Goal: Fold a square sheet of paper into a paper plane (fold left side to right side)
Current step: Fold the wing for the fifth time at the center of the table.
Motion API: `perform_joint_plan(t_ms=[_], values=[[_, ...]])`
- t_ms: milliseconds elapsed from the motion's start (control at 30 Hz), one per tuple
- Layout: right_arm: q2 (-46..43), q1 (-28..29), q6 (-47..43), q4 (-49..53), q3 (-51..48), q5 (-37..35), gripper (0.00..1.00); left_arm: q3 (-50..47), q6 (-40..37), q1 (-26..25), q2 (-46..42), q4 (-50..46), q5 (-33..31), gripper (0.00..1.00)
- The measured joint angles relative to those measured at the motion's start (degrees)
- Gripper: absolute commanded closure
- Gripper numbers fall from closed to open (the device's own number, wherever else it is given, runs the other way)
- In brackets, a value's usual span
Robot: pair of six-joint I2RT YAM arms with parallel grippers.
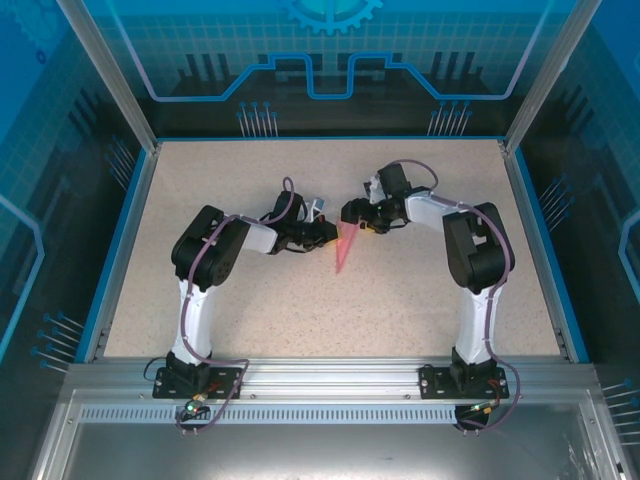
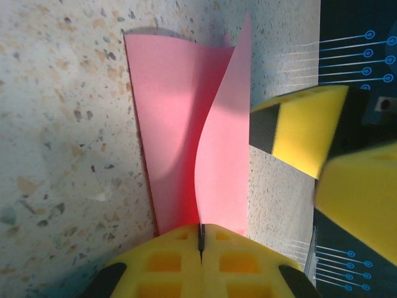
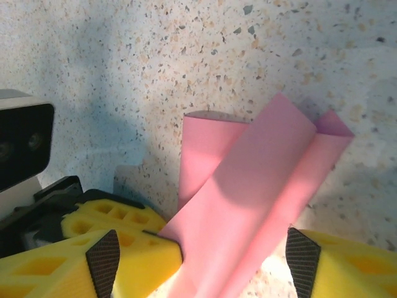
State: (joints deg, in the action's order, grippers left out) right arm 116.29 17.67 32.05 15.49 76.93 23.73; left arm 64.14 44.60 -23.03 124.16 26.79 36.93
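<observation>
The pink paper lies at the table's middle, folded into a narrow dart whose point faces the near edge. My left gripper is shut on it. In the left wrist view one pink flap stands up from the flat layer and runs into the closed yellow fingers of the left gripper. My right gripper is open just across from the left one. In the right wrist view the right gripper straddles the folded paper, its pads apart from the sheet, and the left gripper's fingers pinch the paper's edge.
Both arms reach in from the near rail and meet at the centre of the speckled table. A blue frame borders the table, with enclosure walls behind. The right gripper's yellow fingers hang close to the raised flap.
</observation>
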Motion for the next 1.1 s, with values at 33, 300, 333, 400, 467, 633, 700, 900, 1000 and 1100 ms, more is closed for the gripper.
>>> perform_joint_plan(t_ms=[33, 300, 333, 400, 467, 633, 700, 900, 1000, 1100], values=[[-0.55, -0.09, 0.00, 0.04, -0.22, -0.02, 0.33, 0.00, 0.00, 0.00, 0.04, 0.00, 0.02, 0.97], [-1.68, 0.00, 0.96, -1.40, -0.39, 1.99, 0.56, 0.66, -0.50, 0.04, 0.28, -0.96, 0.44, 0.97], [-1.62, 0.04, 0.98, -1.51, -0.37, 2.14, 0.56, 0.76, -0.66, 0.04, 0.33, -1.07, 0.50, 0.97], [-1.27, 0.31, 0.96, -1.57, -0.28, 2.29, 0.55, 1.05, -1.07, 0.04, 0.42, -1.42, 0.68, 0.96], [-0.48, 0.52, 0.94, -1.51, 0.33, 2.43, 0.55, 1.27, -1.16, 0.04, 0.48, -1.77, 0.76, 0.96], [2.14, 0.94, 0.90, -1.49, 2.40, 2.43, 0.55, 1.97, -1.27, 0.11, 0.74, -2.73, 1.16, 0.96], [2.69, 1.05, 0.90, -1.40, 2.82, 2.43, 0.55, 2.21, -1.29, 0.15, 0.83, -3.02, 1.36, 0.96], [3.54, 1.09, 0.24, -0.66, 4.11, 2.14, 0.55, 3.10, -1.42, 0.26, 1.22, -4.09, 1.92, 0.96], [3.72, 1.09, -0.17, -0.02, 4.22, 1.73, 0.55, 3.34, -1.57, 0.26, 1.38, -4.35, 2.01, 0.95], [4.09, 1.09, -0.57, 0.85, 4.48, 1.09, 0.55, 3.80, -1.68, 0.26, 1.51, -4.79, 2.16, 0.94]])
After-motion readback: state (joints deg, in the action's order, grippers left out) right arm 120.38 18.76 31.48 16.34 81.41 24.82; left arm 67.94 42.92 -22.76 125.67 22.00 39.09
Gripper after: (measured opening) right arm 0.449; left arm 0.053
